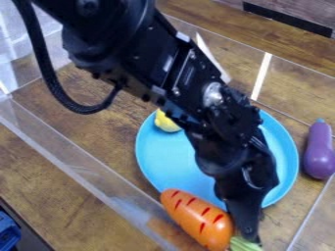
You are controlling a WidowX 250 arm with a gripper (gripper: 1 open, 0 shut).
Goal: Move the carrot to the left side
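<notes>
The carrot [197, 218], stubby and orange with dark cross-stripes, lies at the bottom of the camera view just below the blue plate [163, 157]. Its green top pokes out at the lower right. The black gripper [244, 228] reaches steeply down over the plate to that leafy end. Its fingers are pressed together there, shut on the carrot's right end. The arm hides much of the plate's middle.
A yellow ball [165, 121] sits on the plate's upper left rim. At the right edge lies a purple eggplant [319, 149]. Clear plastic walls [78, 162] enclose the wooden floor, with bare wood to the left of the plate.
</notes>
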